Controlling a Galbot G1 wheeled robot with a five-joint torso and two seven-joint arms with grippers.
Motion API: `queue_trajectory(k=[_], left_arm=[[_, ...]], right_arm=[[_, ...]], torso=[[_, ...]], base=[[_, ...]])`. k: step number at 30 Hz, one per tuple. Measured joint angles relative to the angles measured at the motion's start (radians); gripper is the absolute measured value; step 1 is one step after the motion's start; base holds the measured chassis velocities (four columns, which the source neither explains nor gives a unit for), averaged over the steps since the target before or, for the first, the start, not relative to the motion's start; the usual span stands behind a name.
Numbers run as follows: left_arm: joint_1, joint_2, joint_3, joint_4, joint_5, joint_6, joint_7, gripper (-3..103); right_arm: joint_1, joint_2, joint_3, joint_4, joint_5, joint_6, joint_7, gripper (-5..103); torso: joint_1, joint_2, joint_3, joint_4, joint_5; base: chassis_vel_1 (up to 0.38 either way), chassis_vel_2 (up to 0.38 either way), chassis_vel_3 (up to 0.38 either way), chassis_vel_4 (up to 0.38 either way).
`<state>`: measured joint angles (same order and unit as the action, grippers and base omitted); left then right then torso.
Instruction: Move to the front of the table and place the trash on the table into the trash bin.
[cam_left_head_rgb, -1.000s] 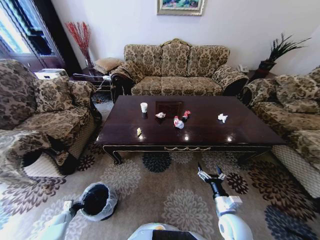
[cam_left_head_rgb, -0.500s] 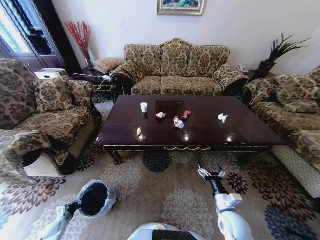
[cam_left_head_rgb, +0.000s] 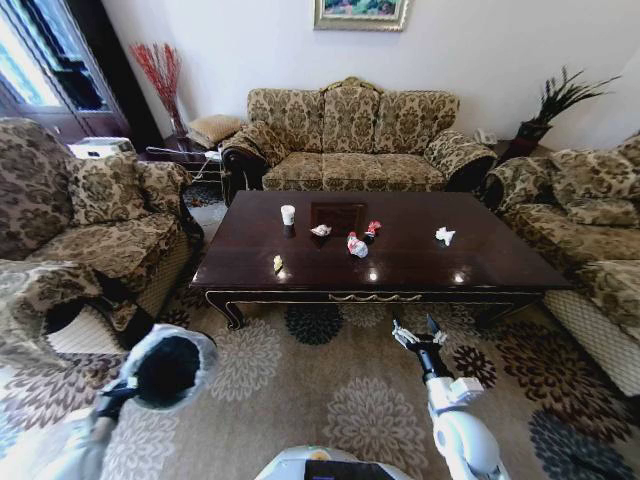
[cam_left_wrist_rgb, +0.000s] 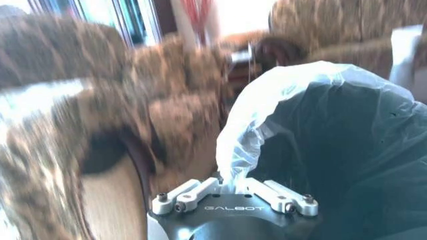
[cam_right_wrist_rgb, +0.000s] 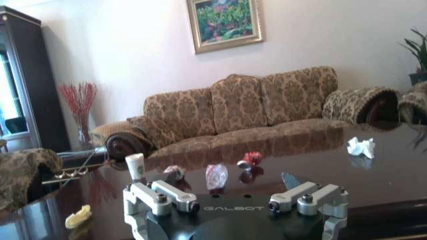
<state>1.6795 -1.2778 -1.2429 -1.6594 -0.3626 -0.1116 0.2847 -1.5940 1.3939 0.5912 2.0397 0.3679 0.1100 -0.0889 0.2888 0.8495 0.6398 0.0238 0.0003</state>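
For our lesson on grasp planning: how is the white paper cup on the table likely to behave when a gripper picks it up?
The paper cup stands upright on the glossy table, so a sideways nudge would probably tip or slide it. It looks thin-walled, so it is likely light and may crush under a firm squeeze.

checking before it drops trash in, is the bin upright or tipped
Tipped. The bin hangs off the floor, held at its bag-lined rim by the left pincer, with its dark mouth turned toward the head camera.

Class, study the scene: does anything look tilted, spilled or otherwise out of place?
The trash bin is off the carpet, tipped with its mouth towards the camera, its liner rim clamped in the left pincer. Litter lies scattered on the table; nothing spilled.
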Motion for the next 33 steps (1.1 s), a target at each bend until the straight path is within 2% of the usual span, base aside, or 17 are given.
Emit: queue_trajectory(k=[1, 2, 5, 6, 7, 10, 11, 13, 16, 18, 19, 21, 25, 30, 33], left_arm=[[0.02, -0.009, -0.017, -0.061, -0.017, 0.003, -0.005, 2], [0.02, -0.009, -0.017, -0.061, -0.017, 0.003, -0.005, 2], [0.051, -0.012, -0.052, -0.236, -0.087, 0.035, -0.011, 2], [0.054, -0.011, -0.058, -0.26, -0.098, 0.037, -0.01, 2], [0.054, -0.011, -0.058, -0.26, -0.098, 0.037, -0.01, 2], [0.063, 0.009, -0.078, -0.382, -0.155, 0.052, -0.012, 2], [0.063, 0.009, -0.078, -0.382, -0.155, 0.052, -0.012, 2], [0.051, 0.042, -0.075, -0.448, -0.182, 0.084, -0.018, 2], [0.033, 0.076, -0.063, -0.476, -0.193, 0.105, -0.022, 2], [0.002, 0.145, -0.03, -0.49, -0.198, 0.134, -0.032, 2], [0.002, 0.145, -0.03, -0.49, -0.198, 0.134, -0.032, 2], [-0.017, 0.195, 0.007, -0.491, -0.209, 0.155, -0.043, 2], [-0.028, 0.244, 0.076, -0.488, -0.221, 0.161, -0.049, 2], [-0.03, 0.247, 0.119, -0.471, -0.214, 0.14, -0.05, 2], [-0.029, 0.23, 0.133, -0.455, -0.204, 0.12, -0.052, 2]], right_arm=[[-0.005, 0.002, 0.002, 0.008, 0.006, 0.004, -0.006, 100], [-0.005, 0.002, 0.002, 0.008, 0.006, 0.004, -0.006, 100], [-0.039, 0.015, 0.016, 0.037, 0.023, 0.015, -0.018, 100], [-0.041, 0.016, 0.016, 0.04, 0.023, 0.017, -0.017, 100], [-0.041, 0.016, 0.016, 0.04, 0.023, 0.017, -0.017, 100], [-0.051, 0.014, 0.017, 0.054, 0.005, 0.029, -0.002, 100], [-0.051, 0.014, 0.017, 0.054, 0.005, 0.029, -0.002, 100], [-0.041, 0.011, 0.018, 0.058, -0.023, 0.038, 0.038, 100], [-0.026, 0.012, 0.019, 0.06, -0.031, 0.047, 0.061, 100], [-0.011, 0.013, 0.019, 0.064, -0.037, 0.065, 0.08, 100], [-0.011, 0.013, 0.019, 0.064, -0.037, 0.065, 0.08, 100], [-0.016, 0.011, 0.023, 0.074, -0.038, 0.062, 0.067, 100], [-0.036, 0.007, 0.024, 0.078, -0.046, 0.053, 0.028, 100], [-0.034, 0.007, 0.015, 0.078, -0.061, 0.054, 0.02, 100], [-0.025, 0.004, 0.009, 0.079, -0.061, 0.051, 0.011, 100]], torso=[[0.0, 0.0, 0.0, 0.0002, -0.0005], [0.0, 0.0, 0.0, 0.0002, -0.0005], [0.0, 0.0, 0.0, -0.0014, -0.0003], [0.0, 0.0, 0.0, -0.0016, -0.0003], [0.0, 0.0, 0.0, -0.0016, -0.0003], [0.0, 0.0, 0.0, -0.0003, -0.0001], [0.0, 0.0, 0.0, -0.0003, -0.0001], [0.0, 0.0, 0.0, -0.0002, -0.0005], [0.0, 0.0, 0.0, -0.0006, 0.0], [0.0, 0.0, 0.0, -0.001, -0.0002], [0.0, 0.0, 0.0, -0.001, -0.0002], [0.0, 0.0, 0.0, -0.0006, -0.0006], [0.0, 0.0, 0.0, -0.0006, -0.0005], [0.0, 0.0, 0.0, -0.0009, -0.0002], [0.0, 0.0, 0.0, 0.0, -0.0004]], base=[[0.0, 0.0, 0.0, 0.0], [0.0, 0.0, 0.0, 0.0], [0.0, 0.0, 0.0, 0.0], [0.0, 0.0, 0.0, 0.0], [0.0, 0.0, 0.0, 0.0], [0.0, 0.0, 0.0, 0.0], [0.0, 0.0, 0.0, 0.0], [0.0, 0.0, 0.0, 0.0], [0.0, 0.0, 0.0, 0.0], [0.0, 0.0, 0.0, 0.0], [0.0, 0.0, 0.0, 0.0], [0.0, 0.0, 0.0, 0.0], [0.0, 0.0, 0.0, 0.0], [0.0, 0.0, 0.0, 0.0], [-0.007, 0.01, 0.021, -0.012]])
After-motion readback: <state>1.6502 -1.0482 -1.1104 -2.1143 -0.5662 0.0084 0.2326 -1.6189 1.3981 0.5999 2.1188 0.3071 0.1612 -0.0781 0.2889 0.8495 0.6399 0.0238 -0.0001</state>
